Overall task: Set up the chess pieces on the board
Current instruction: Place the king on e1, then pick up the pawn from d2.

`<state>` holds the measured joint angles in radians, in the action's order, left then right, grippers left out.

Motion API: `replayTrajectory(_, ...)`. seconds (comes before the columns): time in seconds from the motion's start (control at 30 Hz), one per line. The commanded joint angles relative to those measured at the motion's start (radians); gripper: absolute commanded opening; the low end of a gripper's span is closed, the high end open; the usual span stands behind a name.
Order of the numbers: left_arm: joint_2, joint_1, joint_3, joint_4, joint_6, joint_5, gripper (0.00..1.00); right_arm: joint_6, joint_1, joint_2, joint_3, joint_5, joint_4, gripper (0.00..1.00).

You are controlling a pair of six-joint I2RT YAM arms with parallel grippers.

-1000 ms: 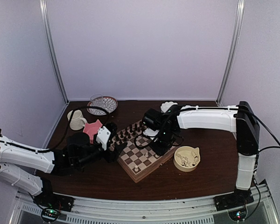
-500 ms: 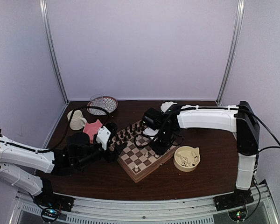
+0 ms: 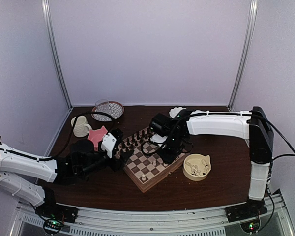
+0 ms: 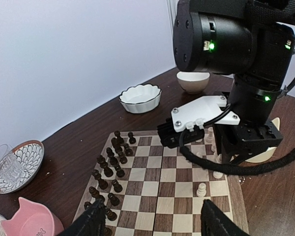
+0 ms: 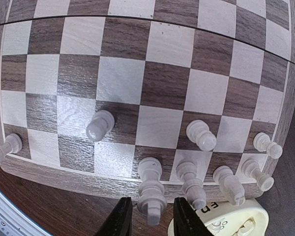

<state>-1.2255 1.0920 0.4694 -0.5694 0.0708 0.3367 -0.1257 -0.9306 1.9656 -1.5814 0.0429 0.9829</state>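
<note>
Checkered wood board (image 3: 150,162) with pale rim, skewed at mid-table between both arms. Around it: pink cat-shaped dish (image 3: 97,135), cream cup (image 3: 80,126), glass (image 3: 102,106) on a patterned plate (image 3: 118,109), scalloped white bowl (image 3: 177,112), cream bowl (image 3: 187,173) just beside the board. Dark pieces (image 4: 110,167) crowded on the left arm's side. Glossy turned white pieces (image 5: 198,133) along the right edge rows. Right gripper (image 5: 151,219) partly open astride one edge piece (image 5: 150,189), narrow gaps either side. Right arm masking squares from above. Left gripper (image 4: 157,226) spread wide, empty.
</note>
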Motion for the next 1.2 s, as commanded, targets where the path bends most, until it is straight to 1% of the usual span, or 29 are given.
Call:
replayTrajectory(0.0,0.027,-0.006,0.021,-0.032,-0.002,-0.008,0.66,0.006,0.003,-0.054,-0.034,-0.026,0.033,0.33)
replayTrajectory(0.17,0.024,-0.007,0.021,-0.033,-0.004,-0.01,0.66,0.012,-0.01,-0.094,-0.076,-0.038,0.071,0.35)
replayTrajectory(0.3,0.025,-0.006,0.021,-0.028,0.0,-0.003,0.66,0.028,-0.03,-0.092,-0.127,-0.036,0.091,0.37)
replayTrajectory(0.47,0.034,-0.009,0.002,-0.056,0.027,0.035,0.66,0.042,-0.046,-0.018,-0.176,-0.019,0.087,0.36)
replayTrajectory(0.67,0.07,-0.017,-0.033,-0.086,0.047,0.09,0.65,0.021,-0.051,0.043,-0.166,-0.024,0.006,0.35)
replayTrajectory(0.83,0.084,-0.017,-0.039,-0.086,0.04,0.087,0.62,0.01,-0.052,0.077,-0.167,-0.023,-0.033,0.35)
replayTrajectory(1.0,0.071,-0.017,-0.025,-0.067,0.034,0.087,0.62,0.005,-0.053,0.116,-0.181,-0.01,-0.038,0.34)
replayTrajectory(1.17,0.072,-0.017,-0.025,-0.064,0.033,0.094,0.62,0.002,-0.053,0.146,-0.196,-0.001,-0.035,0.3)
